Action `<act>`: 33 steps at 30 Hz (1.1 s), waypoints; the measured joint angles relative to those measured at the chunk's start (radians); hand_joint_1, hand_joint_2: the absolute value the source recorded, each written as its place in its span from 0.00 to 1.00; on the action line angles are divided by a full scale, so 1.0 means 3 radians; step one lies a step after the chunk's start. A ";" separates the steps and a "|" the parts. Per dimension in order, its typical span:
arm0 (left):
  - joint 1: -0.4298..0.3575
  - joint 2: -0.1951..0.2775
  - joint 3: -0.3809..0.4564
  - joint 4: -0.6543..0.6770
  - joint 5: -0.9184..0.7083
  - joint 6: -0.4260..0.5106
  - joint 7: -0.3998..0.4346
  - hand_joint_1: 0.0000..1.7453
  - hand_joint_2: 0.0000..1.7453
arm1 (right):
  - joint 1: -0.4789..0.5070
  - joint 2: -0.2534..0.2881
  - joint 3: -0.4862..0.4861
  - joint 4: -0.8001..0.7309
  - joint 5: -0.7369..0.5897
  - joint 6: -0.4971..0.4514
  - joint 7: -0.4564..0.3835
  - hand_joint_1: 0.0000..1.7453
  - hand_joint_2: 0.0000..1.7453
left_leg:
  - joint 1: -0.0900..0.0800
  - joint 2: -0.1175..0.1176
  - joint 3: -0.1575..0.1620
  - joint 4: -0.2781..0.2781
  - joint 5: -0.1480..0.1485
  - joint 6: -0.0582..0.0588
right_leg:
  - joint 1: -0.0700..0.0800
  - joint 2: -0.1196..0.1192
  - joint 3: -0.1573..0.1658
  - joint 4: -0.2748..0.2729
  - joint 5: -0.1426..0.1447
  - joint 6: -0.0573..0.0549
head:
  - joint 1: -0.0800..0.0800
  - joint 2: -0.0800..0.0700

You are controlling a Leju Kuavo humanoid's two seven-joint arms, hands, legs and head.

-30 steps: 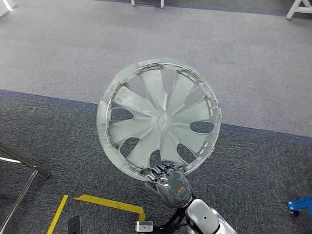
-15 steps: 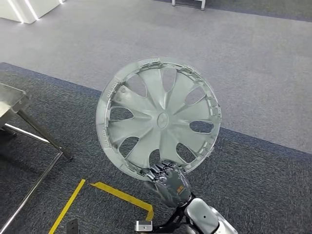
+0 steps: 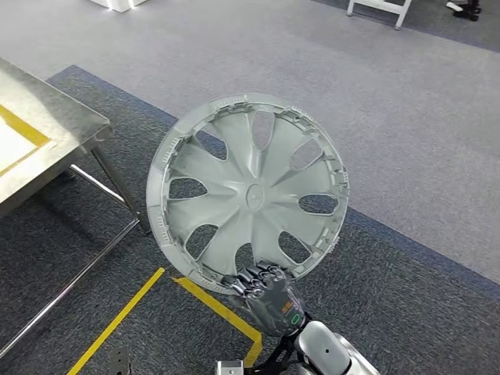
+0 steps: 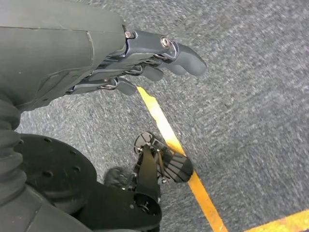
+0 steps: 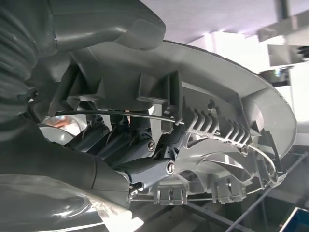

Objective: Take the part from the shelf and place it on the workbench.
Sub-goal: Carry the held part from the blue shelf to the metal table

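While the dark fingers of the right hand are curling over the near rim of the round silver-grey plastic wheel cover, the thick grey thumb is pressing on the opposite face, so the rim is being pinched between them, as the right wrist view shows from close behind. That cover, the part named in the task, is being held out in front of the robot, tilted with its spoked face toward the head camera and its far edge higher than the gripped edge, touching nothing but the hand.

Hanging low beside the body, the left hand is pointing its fingers down toward the dark grey carpet; they are lying nearly straight and close together, holding nothing.

Beyond the cover, yellow tape lines are running across the carpet below it, and a paler grey carpet is spreading further off. At the left of the head view, the corner of a shiny metal workbench with yellow markings is standing on slanted legs, well apart from the cover.

Judging from this, the pick-up is done: the part is off the shelf and in hand. What is remaining is closing on the workbench, bringing the cover over its top, and setting it down and letting go.
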 joint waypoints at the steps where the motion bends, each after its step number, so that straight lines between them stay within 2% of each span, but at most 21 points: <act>1: -0.0001 -0.0001 -0.0004 0.0000 -0.0012 -0.0018 -0.0001 0.00 1.00 | -0.0004 0.0000 0.0003 0.0001 -0.0003 0.0002 0.0001 1.00 1.00 | -0.0003 -0.0043 -0.0006 0.0012 -0.0003 -0.0012 | -0.0013 0.0093 0.0091 -0.0208 0.0089 -0.0009 | -0.0001 0.0000; 3: 0.0001 -0.0001 -0.0010 0.0001 -0.0022 -0.0039 0.0003 0.00 1.00 | -0.0011 0.0000 0.0005 0.0004 -0.0014 0.0007 -0.0004 1.00 1.00 | 0.0004 -0.0118 -0.0031 0.0023 0.0002 -0.0047 | -0.0026 0.0231 0.0193 -0.0406 0.0132 -0.0022 | -0.0004 0.0000; 5: 0.0018 0.0002 -0.0010 0.0002 -0.0013 -0.0039 0.0018 0.00 1.00 | -0.0023 0.0003 0.0014 0.0012 -0.0032 0.0010 -0.0020 1.00 1.00 | 0.0021 -0.0186 -0.0053 0.0024 0.0012 -0.0084 | -0.0026 0.0194 0.0220 -0.0429 0.0131 -0.0041 | -0.0005 0.0000; 6: 0.0032 0.0003 -0.0010 0.0004 -0.0009 -0.0032 0.0026 0.00 1.00 | -0.0036 0.0005 0.0020 0.0019 -0.0042 0.0010 -0.0031 1.00 1.00 | 0.0018 -0.0158 -0.0062 0.0042 0.0000 -0.0102 | -0.0027 0.0155 0.0233 -0.0439 0.0134 -0.0054 | -0.0008 0.0000; 8: 0.0048 0.0008 -0.0010 0.0007 -0.0007 -0.0006 0.0031 0.00 1.00 | -0.0068 0.0015 0.0029 0.0030 -0.0060 0.0008 -0.0044 1.00 1.00 | 0.0009 0.0009 -0.0138 0.0219 -0.0106 -0.0137 | -0.0036 0.0057 0.0265 -0.0456 0.0130 -0.0091 | -0.0033 0.0000; 9: 0.0050 0.0006 -0.0009 0.0008 -0.0009 0.0007 0.0031 0.00 1.00 | -0.0077 0.0017 0.0030 0.0035 -0.0064 0.0008 -0.0048 1.00 1.00 | 0.0007 0.0116 -0.0220 0.0405 -0.0196 -0.0155 | -0.0030 0.0001 0.0280 -0.0457 0.0120 -0.0106 | -0.0045 0.0000; 10: 0.0049 0.0009 -0.0009 0.0008 -0.0010 0.0019 0.0026 0.00 1.00 | -0.0080 0.0018 0.0032 0.0040 -0.0066 0.0008 -0.0051 1.00 1.00 | 0.0015 0.0175 -0.0322 0.0622 -0.0287 -0.0169 | -0.0026 -0.0059 0.0292 -0.0457 0.0108 -0.0119 | -0.0053 0.0000; 12: 0.0052 0.0010 -0.0009 0.0008 -0.0017 0.0037 0.0008 0.00 1.00 | -0.0080 0.0018 0.0049 0.0056 -0.0069 0.0009 -0.0058 1.00 1.00 | 0.0033 0.0212 -0.0466 0.0919 -0.0362 -0.0188 | -0.0023 -0.0172 0.0314 -0.0457 0.0085 -0.0127 | -0.0053 0.0000; 13: 0.0057 0.0012 -0.0009 0.0008 -0.0025 0.0043 -0.0004 0.00 1.00 | -0.0079 0.0021 0.0064 0.0066 -0.0071 0.0009 -0.0061 1.00 1.00 | 0.0039 0.0222 -0.0453 0.0888 -0.0302 -0.0192 | -0.0023 -0.0223 0.0328 -0.0456 0.0073 -0.0124 | -0.0053 0.0000; 14: 0.0061 0.0015 -0.0010 0.0008 -0.0037 0.0048 -0.0016 0.00 1.00 | -0.0079 0.0025 0.0077 0.0077 -0.0072 0.0008 -0.0062 1.00 1.00 | 0.0043 0.0243 -0.0381 0.0738 -0.0195 -0.0192 | -0.0024 -0.0270 0.0346 -0.0456 0.0059 -0.0118 | -0.0053 0.0000; 16: 0.0061 0.0022 -0.0017 0.0008 -0.0069 0.0053 -0.0034 0.00 1.00 | -0.0080 0.0034 0.0093 0.0091 -0.0072 0.0006 -0.0060 1.00 1.00 | 0.0024 0.0374 -0.0173 0.0303 -0.0001 -0.0180 | -0.0011 -0.0360 0.0379 -0.0454 0.0023 -0.0091 | -0.0056 0.0000; 18: 0.0052 0.0026 -0.0037 0.0008 -0.0099 0.0050 -0.0045 0.00 1.00 | -0.0083 0.0037 0.0094 0.0094 -0.0069 0.0002 -0.0055 1.00 1.00 | -0.0003 0.0473 -0.0072 0.0078 0.0025 -0.0151 | 0.0012 -0.0429 0.0398 -0.0456 -0.0006 -0.0052 | -0.0053 0.0000; 20: 0.0057 0.0030 -0.0056 0.0008 -0.0113 0.0042 -0.0049 0.00 1.00 | -0.0086 0.0040 0.0100 0.0094 -0.0065 0.0000 -0.0052 1.00 1.00 | -0.0011 0.0429 -0.0067 0.0051 0.0000 -0.0114 | 0.0020 -0.0492 0.0423 -0.0472 -0.0024 -0.0018 | -0.0047 0.0000; 21: 0.0065 0.0031 -0.0060 0.0008 -0.0114 0.0035 -0.0050 0.00 1.00 | -0.0086 0.0042 0.0105 0.0093 -0.0065 0.0000 -0.0052 1.00 1.00 | -0.0007 0.0393 -0.0059 0.0039 0.0000 -0.0096 | 0.0015 -0.0470 0.0430 -0.0468 -0.0043 -0.0002 | -0.0041 0.0000; 23: 0.0061 0.0034 -0.0062 0.0008 -0.0110 0.0022 -0.0049 0.00 1.00 | -0.0087 0.0045 0.0113 0.0092 -0.0066 0.0000 -0.0051 1.00 1.00 | 0.0009 0.0321 -0.0042 0.0021 0.0004 -0.0055 | -0.0001 -0.0313 0.0356 -0.0302 -0.0157 0.0023 | -0.0028 0.0000; 25: 0.0044 0.0034 -0.0062 0.0008 -0.0100 0.0011 -0.0045 0.00 1.00 | -0.0084 0.0041 0.0114 0.0094 -0.0067 0.0000 -0.0051 1.00 1.00 | 0.0018 0.0247 -0.0038 0.0019 0.0004 -0.0026 | -0.0008 -0.0149 0.0137 0.0104 -0.0338 0.0028 | -0.0011 0.0000; 27: 0.0037 0.0033 -0.0062 0.0009 -0.0093 0.0005 -0.0046 0.00 1.00 | -0.0079 0.0037 0.0119 0.0102 -0.0083 0.0003 -0.0064 1.00 1.00 | 0.0017 0.0161 -0.0036 0.0020 0.0002 -0.0016 | -0.0007 -0.0109 -0.0085 0.0442 -0.0403 0.0027 | -0.0006 0.0000; 28: 0.0037 0.0032 -0.0063 0.0009 -0.0096 0.0002 -0.0054 0.00 1.00 | -0.0082 0.0037 0.0122 0.0108 -0.0101 0.0006 -0.0077 1.00 1.00 | 0.0016 0.0113 -0.0034 0.0022 0.0001 -0.0015 | -0.0006 -0.0100 -0.0132 0.0462 -0.0347 0.0024 | -0.0005 0.0000; 29: 0.0038 0.0030 -0.0063 0.0009 -0.0101 0.0002 -0.0066 0.00 1.00 | -0.0089 0.0037 0.0126 0.0115 -0.0125 0.0009 -0.0093 1.00 1.00 | 0.0016 0.0065 -0.0030 0.0023 0.0001 -0.0015 | -0.0007 -0.0088 -0.0114 0.0350 -0.0228 0.0018 | -0.0006 0.0000; 31: 0.0034 0.0016 -0.0064 0.0009 -0.0109 0.0014 -0.0094 0.00 1.00 | -0.0129 0.0037 0.0134 0.0130 -0.0176 0.0021 -0.0132 1.00 1.00 | 0.0014 -0.0025 -0.0032 0.0031 0.0000 -0.0026 | -0.0017 0.0038 0.0036 -0.0079 0.0034 -0.0006 | -0.0007 0.0000; 33: 0.0031 -0.0005 -0.0064 0.0009 -0.0116 0.0052 -0.0105 0.00 1.00 | -0.0195 0.0037 0.0141 0.0154 -0.0223 0.0037 -0.0175 1.00 1.00 | 0.0015 -0.0104 -0.0052 0.0040 0.0005 -0.0057 | -0.0027 0.0157 0.0165 -0.0365 0.0135 -0.0023 | -0.0009 0.0000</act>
